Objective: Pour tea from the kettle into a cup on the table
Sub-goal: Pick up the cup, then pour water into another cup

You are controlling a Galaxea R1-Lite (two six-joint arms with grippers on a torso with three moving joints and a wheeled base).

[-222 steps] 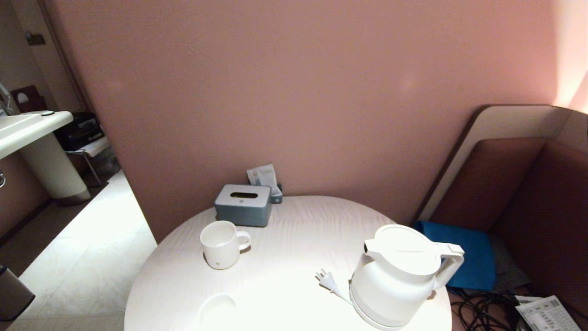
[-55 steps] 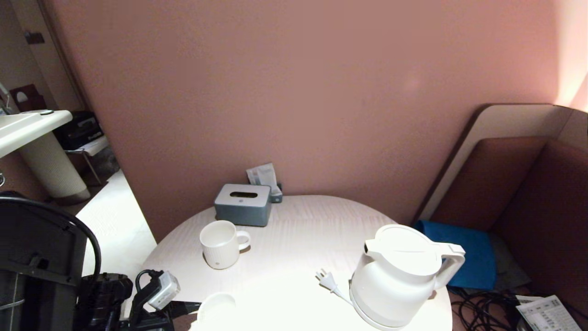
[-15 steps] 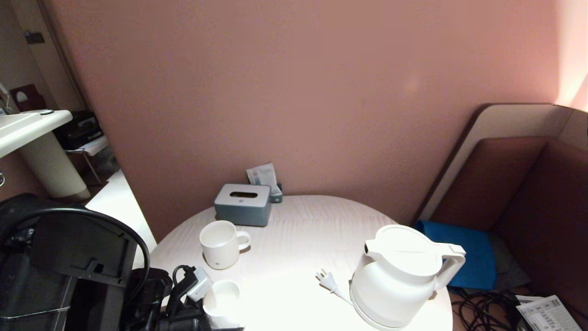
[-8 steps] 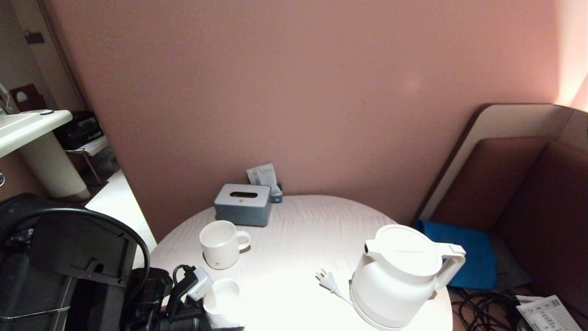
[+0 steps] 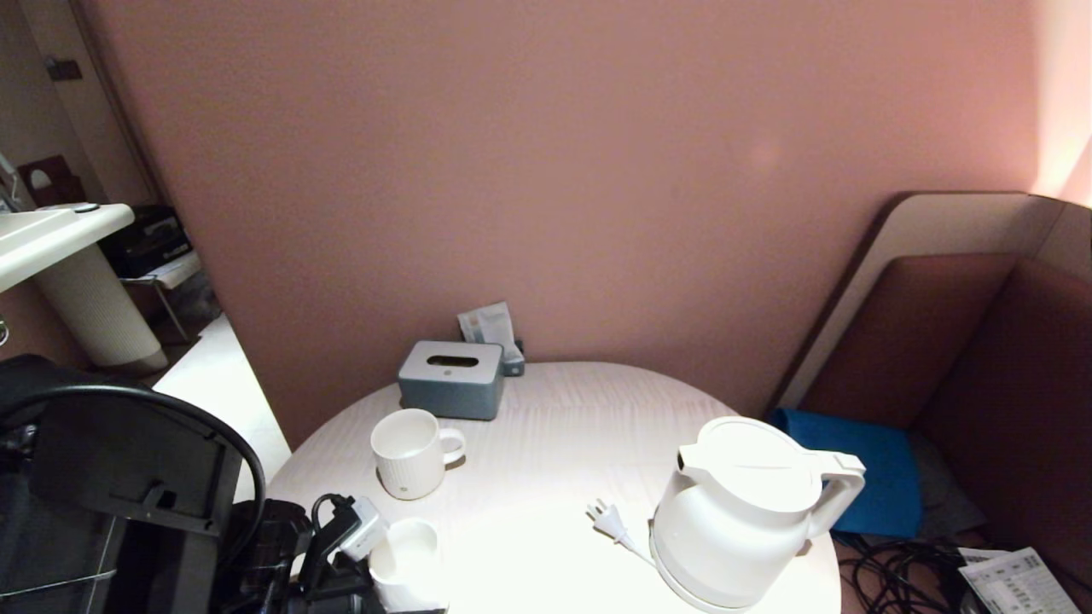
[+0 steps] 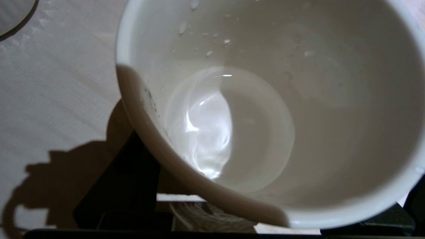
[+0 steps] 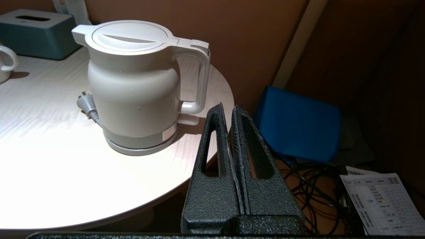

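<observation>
The small white handleless cup (image 5: 403, 556) is at the table's near left edge, and my left gripper (image 5: 382, 582) is shut on it. Its wet inside (image 6: 259, 126) fills the left wrist view, slightly tilted, with one dark finger (image 6: 132, 186) against its outer wall. The white kettle (image 5: 734, 512) stands on its base at the near right of the round white table (image 5: 554, 435), handle to the right. My right gripper (image 7: 227, 109) is shut and empty, just off the table's right edge, close to the kettle's handle (image 7: 199, 79). It is out of the head view.
A ribbed white mug (image 5: 409, 452) with a handle stands behind the cup. A grey tissue box (image 5: 452, 379) sits at the table's far edge. The kettle's plug (image 5: 604, 516) lies left of it. A blue cushion (image 5: 862, 477) and cables (image 5: 896, 580) lie right of the table.
My left arm has moved across and down to the cup, and the cup is now a little tilted. Kettle and mug have not moved.
</observation>
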